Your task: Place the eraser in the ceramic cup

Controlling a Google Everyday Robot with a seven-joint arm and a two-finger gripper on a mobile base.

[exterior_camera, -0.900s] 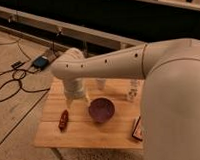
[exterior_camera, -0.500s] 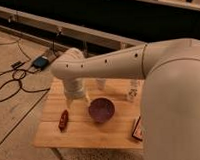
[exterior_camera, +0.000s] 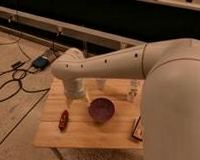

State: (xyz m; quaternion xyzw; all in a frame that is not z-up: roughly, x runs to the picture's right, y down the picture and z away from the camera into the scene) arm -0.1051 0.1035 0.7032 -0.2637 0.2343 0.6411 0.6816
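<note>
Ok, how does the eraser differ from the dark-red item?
The eraser sits at the table's right edge, partly behind the arm; the dark-red item lies left, fully visible. The eraser looks broader, the item slimmer. Both lie flat. The gripper hangs nearer the item.

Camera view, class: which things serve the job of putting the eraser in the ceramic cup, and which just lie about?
Job: eraser, right edge of the table; ceramic cup, back middle; gripper, over the left half.
Lying about: purple bowl; dark-red item; clear bottle.
</note>
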